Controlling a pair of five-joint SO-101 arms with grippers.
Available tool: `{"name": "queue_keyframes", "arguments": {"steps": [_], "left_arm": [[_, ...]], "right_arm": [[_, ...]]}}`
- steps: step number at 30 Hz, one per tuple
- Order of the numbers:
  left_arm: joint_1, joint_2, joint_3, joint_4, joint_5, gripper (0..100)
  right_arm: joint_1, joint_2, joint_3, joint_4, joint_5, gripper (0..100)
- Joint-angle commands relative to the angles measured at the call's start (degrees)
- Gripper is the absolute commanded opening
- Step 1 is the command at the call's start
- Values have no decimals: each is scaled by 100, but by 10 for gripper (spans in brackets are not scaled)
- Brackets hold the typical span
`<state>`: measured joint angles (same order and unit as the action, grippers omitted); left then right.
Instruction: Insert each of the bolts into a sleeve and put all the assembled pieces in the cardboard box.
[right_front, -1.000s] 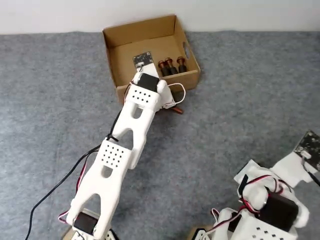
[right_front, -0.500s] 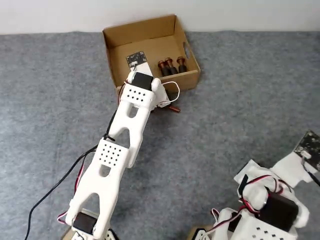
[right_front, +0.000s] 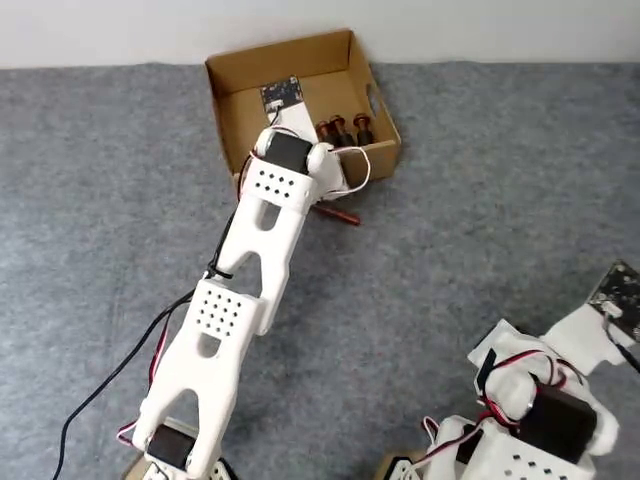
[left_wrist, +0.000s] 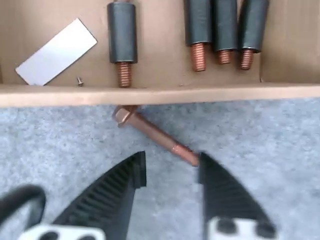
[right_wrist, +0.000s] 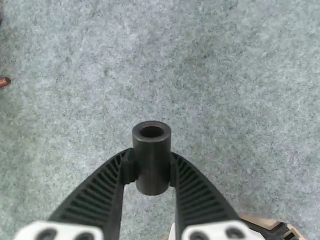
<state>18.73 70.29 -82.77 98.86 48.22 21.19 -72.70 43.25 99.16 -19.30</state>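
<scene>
A loose copper bolt (left_wrist: 155, 135) lies on the grey carpet against the front wall of the cardboard box (left_wrist: 160, 94). My left gripper (left_wrist: 171, 167) hangs open just short of it, and the bolt's threaded tip is close to one fingertip (left_wrist: 202, 165). Inside the box lie several assembled pieces, one apart (left_wrist: 121, 40) and three side by side (left_wrist: 225, 27). In the high view the bolt (right_front: 335, 213) shows beside the left arm's wrist (right_front: 290, 165), in front of the box (right_front: 228, 75). My right gripper (right_wrist: 151, 165) is shut on a black sleeve (right_wrist: 151, 150), held upright above the carpet.
A white label (left_wrist: 56, 51) and a tiny screw (left_wrist: 80, 80) lie on the box floor. The right arm (right_front: 540, 400) sits folded at the near right corner. A copper bit (right_wrist: 4, 81) shows at the edge of the right wrist view. Grey carpet surrounds the box.
The left arm's wrist has risen a little, and more of the loose bolt now shows on the carpet. The right arm has not moved.
</scene>
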Motion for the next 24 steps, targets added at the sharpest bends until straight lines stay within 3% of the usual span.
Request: {"name": "queue_keyframes", "arguments": {"steps": [1,8,15,24], "left_arm": [[-88,211,-171,-141,-62,282],[-563,580,-180,-422,-53,284],[-615,554,22,185,-273,277],[-492,26,857,185,-659,81]], "right_arm": [[40,48,-35,-101,-35,9],[40,48,-26,-101,-35,9],[40,48,70,-163,-26,9],[40,48,70,-163,-26,9]]}}
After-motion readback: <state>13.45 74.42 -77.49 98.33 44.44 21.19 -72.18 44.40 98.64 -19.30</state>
